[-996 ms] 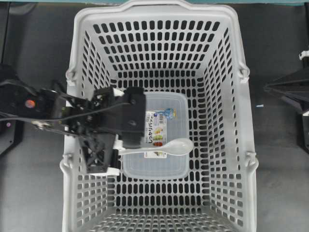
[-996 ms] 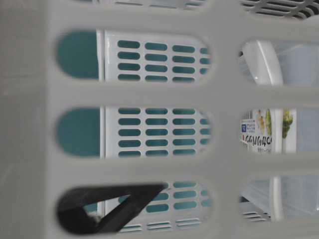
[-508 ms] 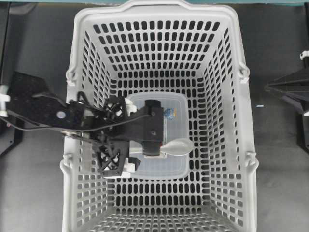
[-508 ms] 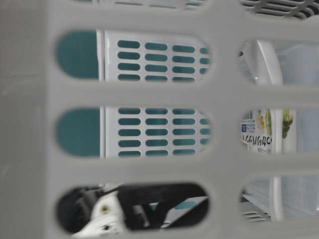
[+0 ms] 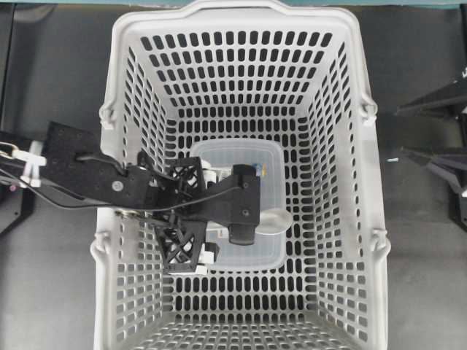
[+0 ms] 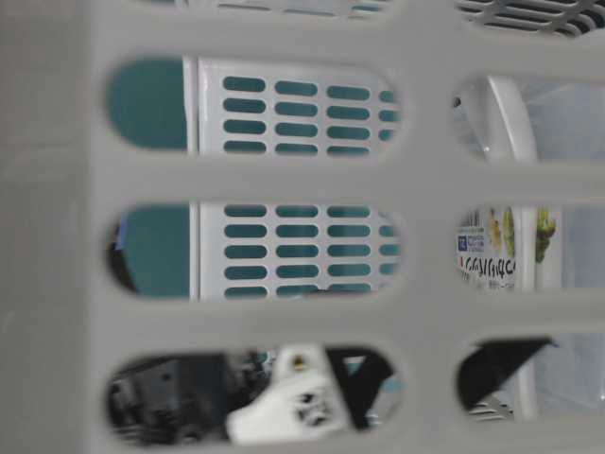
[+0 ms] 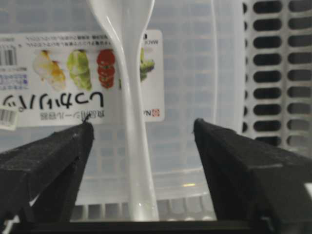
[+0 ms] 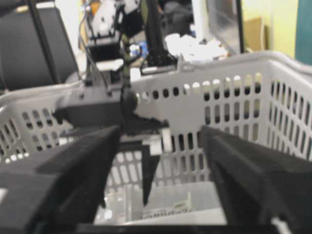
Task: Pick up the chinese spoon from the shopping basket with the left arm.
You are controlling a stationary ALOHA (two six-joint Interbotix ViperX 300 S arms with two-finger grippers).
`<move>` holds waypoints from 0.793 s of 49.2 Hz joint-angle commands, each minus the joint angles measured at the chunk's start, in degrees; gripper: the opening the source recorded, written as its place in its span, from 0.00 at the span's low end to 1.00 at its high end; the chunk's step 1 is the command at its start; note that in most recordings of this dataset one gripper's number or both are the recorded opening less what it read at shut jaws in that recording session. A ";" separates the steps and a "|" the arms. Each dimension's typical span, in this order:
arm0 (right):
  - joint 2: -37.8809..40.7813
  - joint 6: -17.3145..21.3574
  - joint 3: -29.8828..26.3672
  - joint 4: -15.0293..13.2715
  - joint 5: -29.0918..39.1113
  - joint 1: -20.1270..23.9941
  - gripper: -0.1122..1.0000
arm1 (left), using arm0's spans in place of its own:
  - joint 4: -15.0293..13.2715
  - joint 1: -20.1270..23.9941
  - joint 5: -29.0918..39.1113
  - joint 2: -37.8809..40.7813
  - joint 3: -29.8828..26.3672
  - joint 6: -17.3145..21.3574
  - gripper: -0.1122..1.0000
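The white chinese spoon (image 7: 130, 73) lies on the lid of a clear labelled container (image 7: 195, 63) on the floor of the grey shopping basket (image 5: 241, 22). In the overhead view only its bowl (image 5: 276, 219) shows past my left wrist. My left gripper (image 7: 141, 131) is open and low inside the basket. Its black fingers (image 7: 48, 161) stand either side of the spoon's handle, apart from it. In the overhead view the left gripper (image 5: 209, 214) sits over the container's left part. My right gripper (image 5: 400, 131) is open and empty outside the basket's right wall.
The container (image 5: 263, 251) fills the middle of the basket floor. The slotted basket walls (image 5: 336, 146) rise close on all sides of my left arm. The table-level view looks through a wall slot at a white part (image 6: 284, 411) of the left gripper's body.
My left arm has reached further right and lower into the basket, and its jaws now straddle the spoon's handle. The right gripper's fingers have spread apart.
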 commanded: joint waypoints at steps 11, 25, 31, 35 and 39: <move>0.26 0.09 -1.05 0.18 -0.18 -0.18 0.72 | 0.18 -0.09 -3.52 0.09 0.00 0.97 0.36; 0.09 0.09 -0.97 0.18 -0.26 -0.18 0.72 | 0.18 0.26 0.00 -2.11 -1.23 1.05 0.22; 0.00 0.09 -1.05 0.18 -0.18 -0.18 0.72 | 0.18 1.49 4.83 -4.39 -3.96 1.05 0.22; 0.09 0.09 -1.05 0.18 -0.18 -0.18 0.72 | 0.18 2.55 7.73 -5.62 -6.68 1.49 0.22; 0.00 0.09 -1.05 0.09 -0.18 -0.18 0.72 | 0.18 3.34 10.02 -6.33 -9.84 2.99 0.22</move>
